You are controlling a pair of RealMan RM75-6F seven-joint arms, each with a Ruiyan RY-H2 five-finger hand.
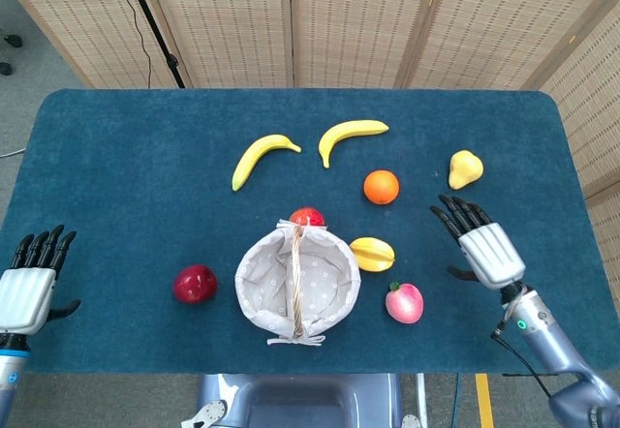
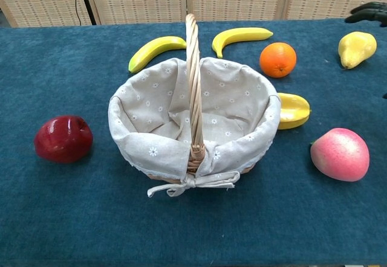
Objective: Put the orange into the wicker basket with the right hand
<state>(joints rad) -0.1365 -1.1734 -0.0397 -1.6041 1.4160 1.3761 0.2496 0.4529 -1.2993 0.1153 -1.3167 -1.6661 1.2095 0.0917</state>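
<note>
Fingers of the right hand were spread, holding nothing, with the orange well beyond their tips, near the basket; judged light, firm, round and prone to roll, best cupped around its middle from above.

- orange: bright orange
- wicker basket: tan weave, pale grey lining with small white flowers
- table: deep teal cloth
- bananas: yellow
- pear: yellow
- apple: dark red
- peach: pink
- right hand: silver-white back, black fingers
</note>
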